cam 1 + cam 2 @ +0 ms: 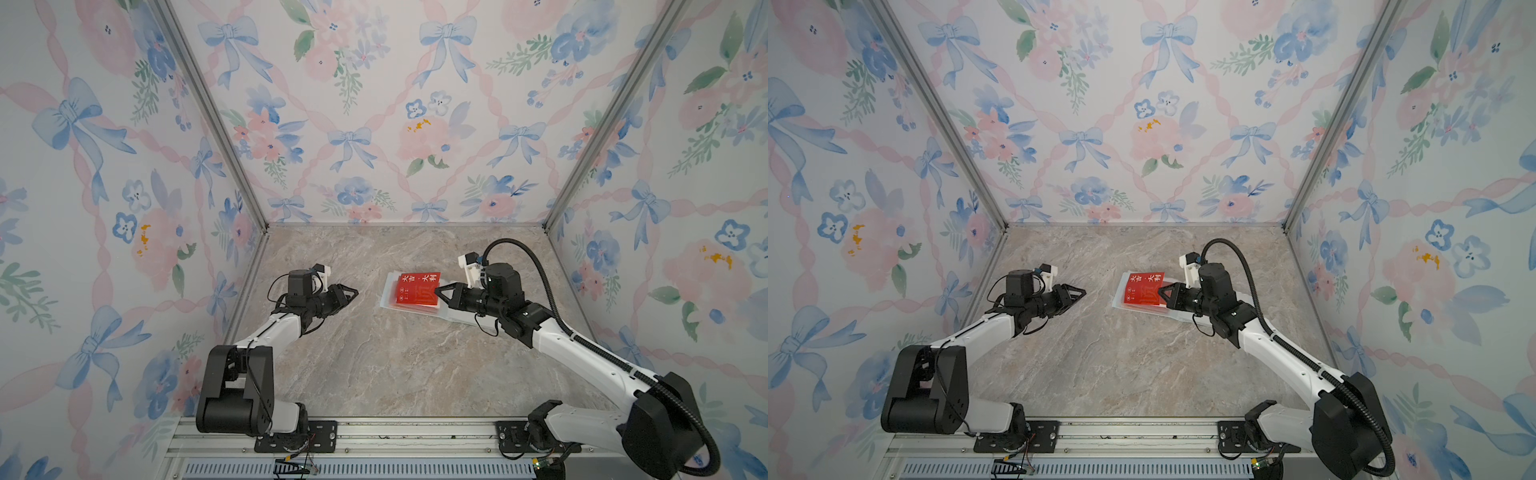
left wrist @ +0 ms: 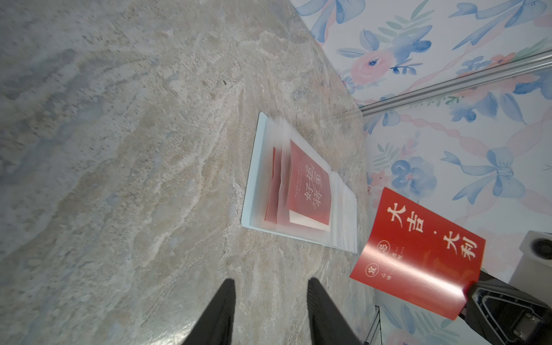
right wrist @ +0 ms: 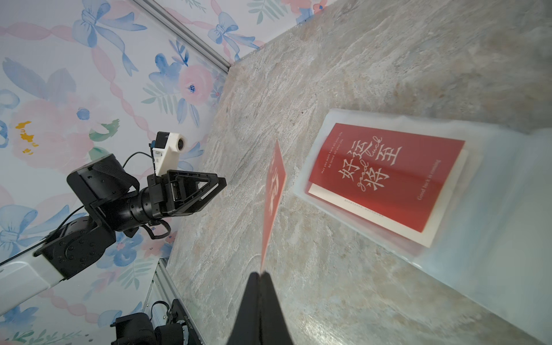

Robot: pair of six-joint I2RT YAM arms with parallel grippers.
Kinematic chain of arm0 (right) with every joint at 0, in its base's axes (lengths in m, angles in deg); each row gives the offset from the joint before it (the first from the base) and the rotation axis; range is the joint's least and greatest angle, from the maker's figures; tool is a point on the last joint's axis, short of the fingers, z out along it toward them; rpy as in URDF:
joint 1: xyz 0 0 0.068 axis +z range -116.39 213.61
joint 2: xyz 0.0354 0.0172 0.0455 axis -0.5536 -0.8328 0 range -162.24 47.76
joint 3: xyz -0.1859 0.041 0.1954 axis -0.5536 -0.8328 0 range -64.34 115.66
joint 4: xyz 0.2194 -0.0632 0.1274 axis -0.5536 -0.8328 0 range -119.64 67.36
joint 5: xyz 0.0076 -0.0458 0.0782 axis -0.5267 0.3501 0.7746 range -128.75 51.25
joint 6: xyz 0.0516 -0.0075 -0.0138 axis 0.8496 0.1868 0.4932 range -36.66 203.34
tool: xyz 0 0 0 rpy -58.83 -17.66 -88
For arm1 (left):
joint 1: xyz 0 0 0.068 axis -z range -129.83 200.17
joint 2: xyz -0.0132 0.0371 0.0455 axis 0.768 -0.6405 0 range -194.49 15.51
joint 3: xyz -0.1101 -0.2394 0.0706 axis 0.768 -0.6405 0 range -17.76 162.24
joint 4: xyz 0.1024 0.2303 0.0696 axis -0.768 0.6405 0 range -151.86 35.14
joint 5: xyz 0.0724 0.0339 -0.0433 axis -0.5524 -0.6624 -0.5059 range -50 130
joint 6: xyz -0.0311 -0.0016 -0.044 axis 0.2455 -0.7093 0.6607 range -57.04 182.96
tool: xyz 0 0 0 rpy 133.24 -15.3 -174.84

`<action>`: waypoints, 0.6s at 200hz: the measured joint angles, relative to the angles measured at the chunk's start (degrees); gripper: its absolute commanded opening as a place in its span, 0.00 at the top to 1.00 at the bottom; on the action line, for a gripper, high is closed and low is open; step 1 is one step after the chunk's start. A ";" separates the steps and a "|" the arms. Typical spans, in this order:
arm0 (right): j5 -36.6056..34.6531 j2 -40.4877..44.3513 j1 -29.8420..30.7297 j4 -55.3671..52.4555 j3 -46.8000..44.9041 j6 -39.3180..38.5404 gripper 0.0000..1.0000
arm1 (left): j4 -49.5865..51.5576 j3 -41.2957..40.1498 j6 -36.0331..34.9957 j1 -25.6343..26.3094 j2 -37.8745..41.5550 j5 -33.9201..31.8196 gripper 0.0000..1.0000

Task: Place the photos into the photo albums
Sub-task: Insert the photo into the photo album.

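Finds the photo album (image 2: 252,179) lying open on the marbled surface (image 2: 119,149), on the right arm's side in both top views, clear sleeve pages uppermost. Counts several photos on or in it: a top red photo (image 3: 385,176) with white characters, a cream edge (image 3: 370,213) peeking from beneath, and dim red photos (image 2: 272,185) showing through a frosted sleeve. Whether the uppermost is pocketed or merely resting on the page, cannot tell. Sees one held red photo (image 2: 418,251) off the surface, pinched by an edge in the right pincer (image 3: 261,276), which is clenched tight on it. Places it raised just beside the album and overlapping it in both top views. Notes the left pincer (image 1: 352,293) partly parted, empty, well apart from the album over bare surface. Judges the task well along yet unfinished: leaves the held red photo to slide into a sleeve, probably with the left pincer steadying or lifting the page. Spots no loose photos elsewhere on the surface.
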 measured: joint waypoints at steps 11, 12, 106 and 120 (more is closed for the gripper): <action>0.81 0.00 -0.22 -0.04 0.00 -0.17 0.98 | -1.01 -0.04 0.46 0.46 -0.39 0.74 0.58; 0.87 0.00 -0.24 -0.04 0.00 -0.17 0.97 | -1.20 -0.07 0.61 0.50 -0.46 0.87 0.58; 9.99 0.00 -2.08 1.75 0.02 1.22 0.96 | -12.96 0.92 5.79 7.63 -4.42 7.82 0.58; 11.06 0.00 -2.19 2.32 0.02 1.68 0.96 | -14.03 2.14 5.95 8.46 -5.14 8.57 0.58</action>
